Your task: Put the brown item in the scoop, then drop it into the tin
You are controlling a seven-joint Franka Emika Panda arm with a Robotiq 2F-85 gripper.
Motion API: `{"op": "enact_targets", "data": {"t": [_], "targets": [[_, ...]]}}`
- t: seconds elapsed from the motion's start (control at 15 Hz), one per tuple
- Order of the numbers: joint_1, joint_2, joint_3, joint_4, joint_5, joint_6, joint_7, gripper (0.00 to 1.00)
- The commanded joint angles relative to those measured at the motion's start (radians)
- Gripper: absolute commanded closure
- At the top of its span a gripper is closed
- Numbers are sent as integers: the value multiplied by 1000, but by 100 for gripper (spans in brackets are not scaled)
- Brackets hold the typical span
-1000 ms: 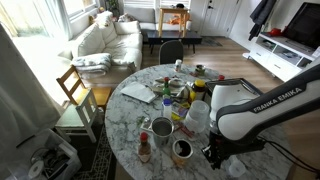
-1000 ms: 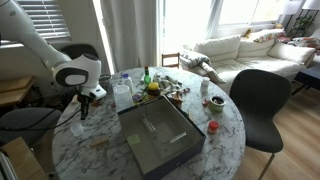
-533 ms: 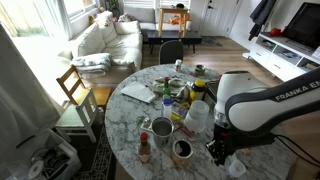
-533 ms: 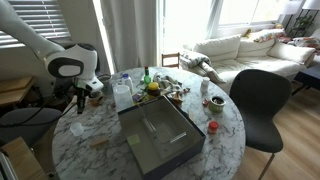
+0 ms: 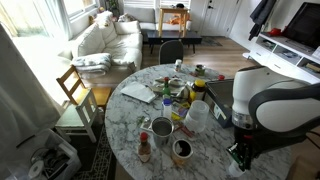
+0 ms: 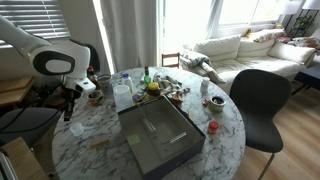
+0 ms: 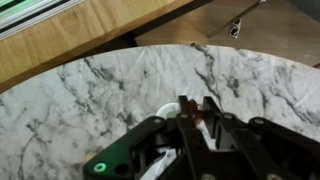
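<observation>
While closed, pincer (image 6: 71,108) just above white scoop (image 6: 77,127), slightly apart.

In the wrist view the hand (image 7: 196,118) hides most of the small white plastic scoop (image 7: 164,113), and whether it grips anything cannot be told. In an exterior view the white arm (image 5: 275,105) covers part of the round marble table (image 5: 122,108).

Smooth veined marble table (image 7: 80,95), wooden floor (image 5: 225,55), shiny metal tin (image 5: 162,127).
</observation>
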Motion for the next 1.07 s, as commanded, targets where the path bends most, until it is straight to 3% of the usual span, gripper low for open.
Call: {"op": "enact_targets", "data": {"t": [0.0, 0.6, 1.0], "targets": [[-20, -59, -4, -75, -46, 22, 11, 95], [-27, -44, -12, -145, 14, 251, -33, 95], [-25, -19, -19, -132, 48, 274, -73, 95]]}}
